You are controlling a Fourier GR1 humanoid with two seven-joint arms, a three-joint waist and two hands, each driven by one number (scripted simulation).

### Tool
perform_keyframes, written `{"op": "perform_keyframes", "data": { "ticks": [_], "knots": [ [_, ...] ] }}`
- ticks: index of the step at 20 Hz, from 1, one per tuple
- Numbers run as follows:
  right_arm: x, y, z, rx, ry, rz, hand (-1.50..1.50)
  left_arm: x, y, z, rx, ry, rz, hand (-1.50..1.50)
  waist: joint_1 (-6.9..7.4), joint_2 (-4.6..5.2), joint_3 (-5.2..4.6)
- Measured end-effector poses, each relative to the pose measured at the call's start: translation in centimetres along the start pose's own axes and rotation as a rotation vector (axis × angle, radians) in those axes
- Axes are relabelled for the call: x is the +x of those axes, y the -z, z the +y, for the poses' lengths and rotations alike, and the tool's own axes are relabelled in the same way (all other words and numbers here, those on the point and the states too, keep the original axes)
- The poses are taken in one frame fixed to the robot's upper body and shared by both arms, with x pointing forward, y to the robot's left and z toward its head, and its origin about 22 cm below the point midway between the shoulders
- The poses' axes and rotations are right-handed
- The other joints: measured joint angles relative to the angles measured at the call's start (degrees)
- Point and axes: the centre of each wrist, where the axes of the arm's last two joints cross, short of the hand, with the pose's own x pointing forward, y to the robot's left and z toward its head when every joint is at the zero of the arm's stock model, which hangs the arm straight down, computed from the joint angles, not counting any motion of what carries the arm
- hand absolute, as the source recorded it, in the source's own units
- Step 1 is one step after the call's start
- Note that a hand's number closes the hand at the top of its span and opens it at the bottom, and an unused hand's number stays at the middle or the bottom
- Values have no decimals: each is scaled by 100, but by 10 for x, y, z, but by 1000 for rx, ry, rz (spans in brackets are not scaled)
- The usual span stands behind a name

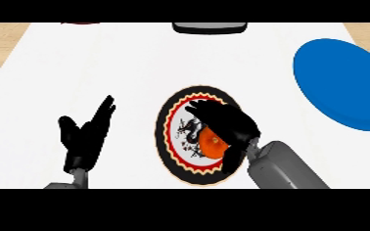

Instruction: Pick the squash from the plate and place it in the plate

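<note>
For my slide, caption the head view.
Right hand curled over the orange squash on the patterned black-rimmed plate; left hand open.

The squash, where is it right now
In the head view the squash lies on the patterned plate at lower centre, under the right hand, with the blue plate off to the right.

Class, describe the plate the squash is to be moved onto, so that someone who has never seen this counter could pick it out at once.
Start at the white counter and look to its right edge. There lies the blue plate, partly cut off by the view. Unlike the patterned plate in the middle, with its black rim and the orange squash under the right robot hand, it is plain blue and holds nothing.
</note>
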Motion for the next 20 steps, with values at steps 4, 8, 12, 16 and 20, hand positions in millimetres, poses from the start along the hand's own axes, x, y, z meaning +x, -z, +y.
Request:
{"op": "perform_keyframes", "data": {
  "ticks": [4, 8, 12, 16, 20],
  "knots": [
    [-6, -2, 6, 43, -77, -36, 150, -3, -1, 3, 2, 5, -5, 0, -8, -1, 0],
    [-3, 2, 11, 23, -120, -60, 150, -2, -2, 3, 4, 3, -3, 0, -10, -6, -3],
    [-3, 4, 12, -10, -145, -75, 150, -4, 2, 1, 1, 4, 0, 0, -18, -13, 3],
    [-12, -21, 21, -91, -139, -42, 150, -6, -3, 6, 16, -1, -8, 0, -96, -32, 5],
    [-19, -71, 40, -187, -79, 57, 150, -9, -10, 14, 52, -11, 9, 0, -308, -76, 1]
  ]
}}
